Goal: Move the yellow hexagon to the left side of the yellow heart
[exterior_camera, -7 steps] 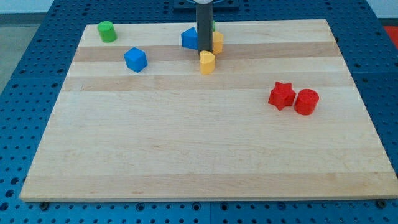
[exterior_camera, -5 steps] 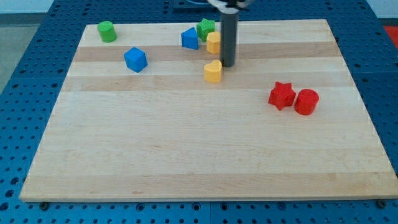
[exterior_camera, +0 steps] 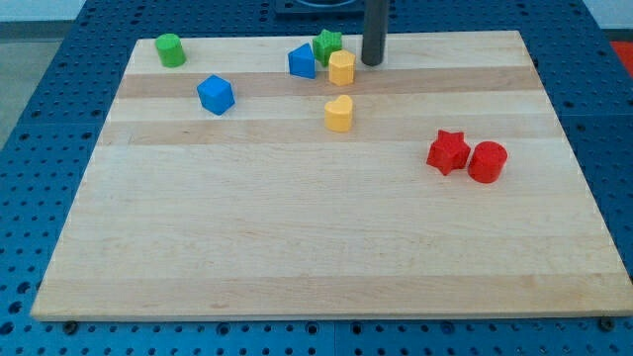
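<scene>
The yellow hexagon [exterior_camera: 342,68] sits near the view's top centre, touching or almost touching a green star [exterior_camera: 327,45] and close to a blue block [exterior_camera: 302,61]. The yellow heart [exterior_camera: 339,114] lies just below the hexagon, apart from it. My tip [exterior_camera: 372,62] is down on the board just to the right of the yellow hexagon, a small gap between them. The rod rises out of the view's top.
A blue cube [exterior_camera: 215,95] lies left of the heart. A green cylinder [exterior_camera: 170,49] stands at the top left corner. A red star [exterior_camera: 448,151] and a red cylinder [exterior_camera: 487,161] sit together at the right. The wooden board [exterior_camera: 297,247] ends near all view edges.
My tip moved from the left of the hexagon, above the heart, round to the right and then up to the hexagon's right side. The heart shifted slightly down and right.
</scene>
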